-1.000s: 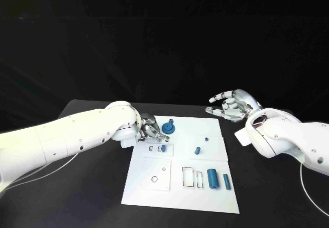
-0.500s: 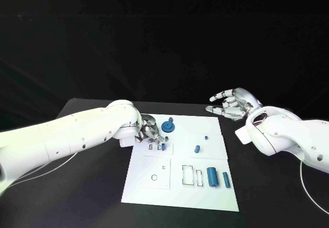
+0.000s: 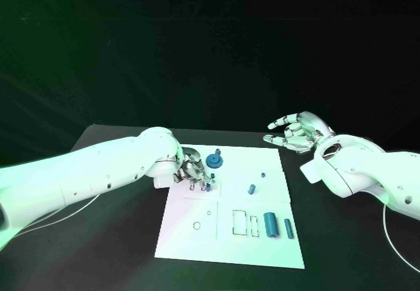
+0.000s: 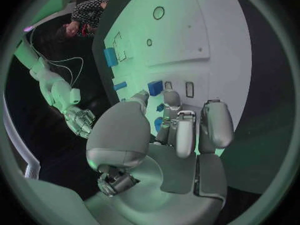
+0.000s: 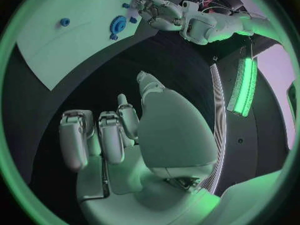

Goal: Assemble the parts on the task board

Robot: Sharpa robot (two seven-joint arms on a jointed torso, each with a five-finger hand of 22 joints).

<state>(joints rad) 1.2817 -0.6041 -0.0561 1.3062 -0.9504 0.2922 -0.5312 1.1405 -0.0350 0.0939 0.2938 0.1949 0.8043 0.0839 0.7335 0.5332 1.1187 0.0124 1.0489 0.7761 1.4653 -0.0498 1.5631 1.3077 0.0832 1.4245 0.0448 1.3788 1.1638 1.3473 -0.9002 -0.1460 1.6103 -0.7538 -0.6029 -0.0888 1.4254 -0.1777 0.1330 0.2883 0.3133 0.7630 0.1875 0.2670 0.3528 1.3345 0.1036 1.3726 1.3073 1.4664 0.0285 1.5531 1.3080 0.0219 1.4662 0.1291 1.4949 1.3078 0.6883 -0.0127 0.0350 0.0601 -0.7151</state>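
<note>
I want to fit a small part into the board.

My left hand point(image 3: 192, 169) reaches for a small blue part point(image 4: 161, 107) beside the slots point(image 3: 198, 188) on the board point(image 3: 229, 248); next I must close my fingers on it and lift it. My right hand point(image 3: 296, 134) is spread, off the board.

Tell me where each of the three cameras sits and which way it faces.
Head view: on the robot's head, looking down at the task board; both white arms show.
Left wrist view: behind the left hand, facing the board and a small blue part.
Right wrist view: behind the right hand, over black table, board beyond.
Shared: the blue gear shows in head and right wrist views.
</note>
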